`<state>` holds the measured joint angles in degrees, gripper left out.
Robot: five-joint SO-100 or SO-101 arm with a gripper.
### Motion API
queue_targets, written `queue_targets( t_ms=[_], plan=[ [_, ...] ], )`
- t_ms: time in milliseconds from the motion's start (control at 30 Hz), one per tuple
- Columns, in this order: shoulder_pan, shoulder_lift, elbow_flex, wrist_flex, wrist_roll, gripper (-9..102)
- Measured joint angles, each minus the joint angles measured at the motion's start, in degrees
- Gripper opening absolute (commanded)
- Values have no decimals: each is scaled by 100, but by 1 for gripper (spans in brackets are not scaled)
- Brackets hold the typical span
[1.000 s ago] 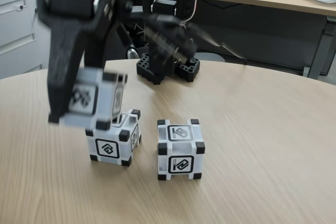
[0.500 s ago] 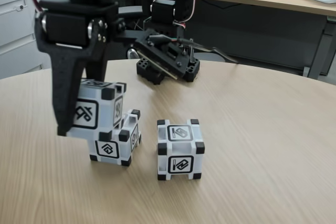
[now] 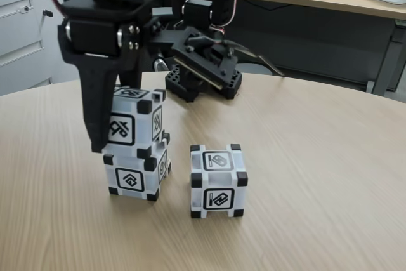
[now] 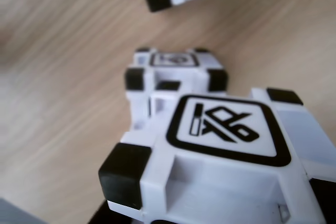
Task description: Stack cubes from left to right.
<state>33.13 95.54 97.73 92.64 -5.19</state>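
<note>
Your hand (image 3: 117, 132) is pinching the held cube (image 3: 134, 124), one black finger (image 3: 95, 115) lying flat against its left face in the fixed view. That cube is sitting on the bottom cube (image 3: 136, 171), offset slightly toward the left and not squarely aligned; whether it is fully resting there is unclear. The third cube (image 3: 217, 181) is standing just right of the bottom cube, apart from it, on the wooden surface (image 3: 317, 176). In the wrist view, the held cube (image 4: 226, 156) is overlapping the bottom cube (image 4: 173, 74).

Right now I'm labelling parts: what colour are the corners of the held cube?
Black, on a white body; the held cube shows it best in the wrist view.
</note>
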Motion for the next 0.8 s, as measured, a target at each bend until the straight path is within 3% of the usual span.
queue_targets(
  t_ms=[367,567,800],
  plan=[
    [0,0,0,343,-18,0],
    [0,0,0,343,-88,20],
    [0,0,0,343,-193,30]
  ],
)
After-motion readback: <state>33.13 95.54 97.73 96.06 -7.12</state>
